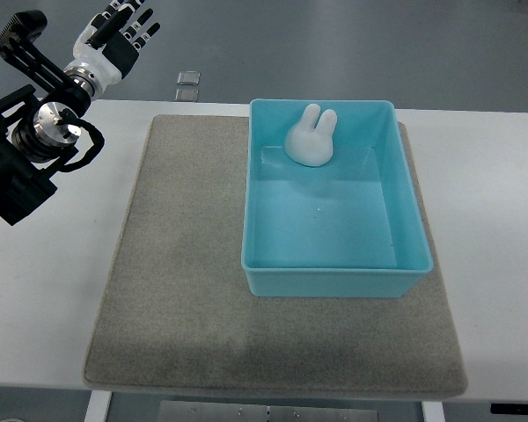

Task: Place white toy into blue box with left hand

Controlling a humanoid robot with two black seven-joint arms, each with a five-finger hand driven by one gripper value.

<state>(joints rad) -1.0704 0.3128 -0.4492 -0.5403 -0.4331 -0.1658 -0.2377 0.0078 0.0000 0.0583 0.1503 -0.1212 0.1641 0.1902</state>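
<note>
Grey mat point(185, 264) fills the lower frame on the white table point(493, 229), blue box point(334, 268) sitting on its right half. White toy point(311, 136) is inside the box, against the far wall, ears up-frame. My left hand point(119, 35) sits upper left, well apart from the box, fingers spread, holding nothing.
</note>
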